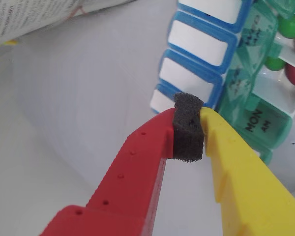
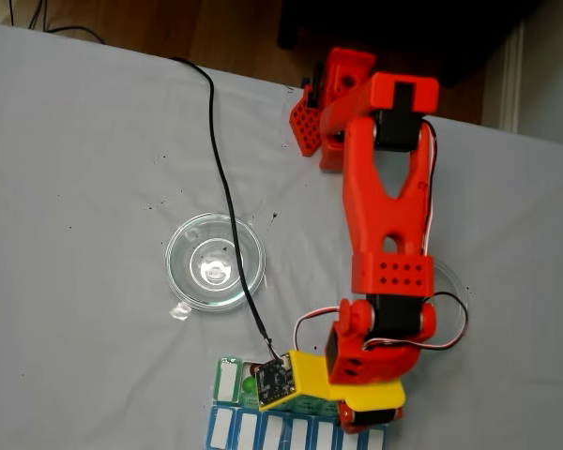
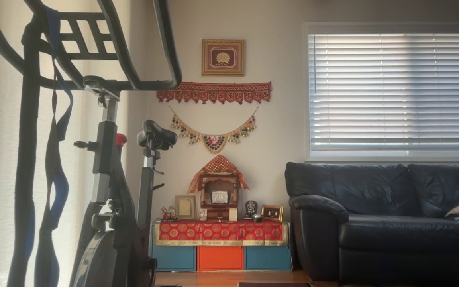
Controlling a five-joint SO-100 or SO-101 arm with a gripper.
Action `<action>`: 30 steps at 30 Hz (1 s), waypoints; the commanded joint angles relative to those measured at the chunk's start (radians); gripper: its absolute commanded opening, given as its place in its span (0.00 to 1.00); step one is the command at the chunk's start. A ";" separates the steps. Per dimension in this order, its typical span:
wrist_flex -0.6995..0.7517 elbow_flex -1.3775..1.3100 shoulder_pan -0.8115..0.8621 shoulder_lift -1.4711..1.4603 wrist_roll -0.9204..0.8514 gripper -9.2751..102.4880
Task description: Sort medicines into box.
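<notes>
Inside box, glossy red, green pills

Wrist view rides right behind the fingers, looking close along them at the pill box on the worktop. Fixed view hangs above, looking straight down on the arm, sharing that pill box at its bottom edge. Other view faces a living room, low, toward a sofa.

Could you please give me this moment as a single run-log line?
gripper: shut, nothing but its foam pad between fingers | position: beside pill organizer | pills: red and green in open compartments | glass dish: empty
</notes>
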 commanded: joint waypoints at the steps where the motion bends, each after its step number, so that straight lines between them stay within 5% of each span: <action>1: -0.023 0.003 0.015 0.061 -0.009 0.09; 30: 0.117 0.037 0.049 -0.038 -0.041 0.09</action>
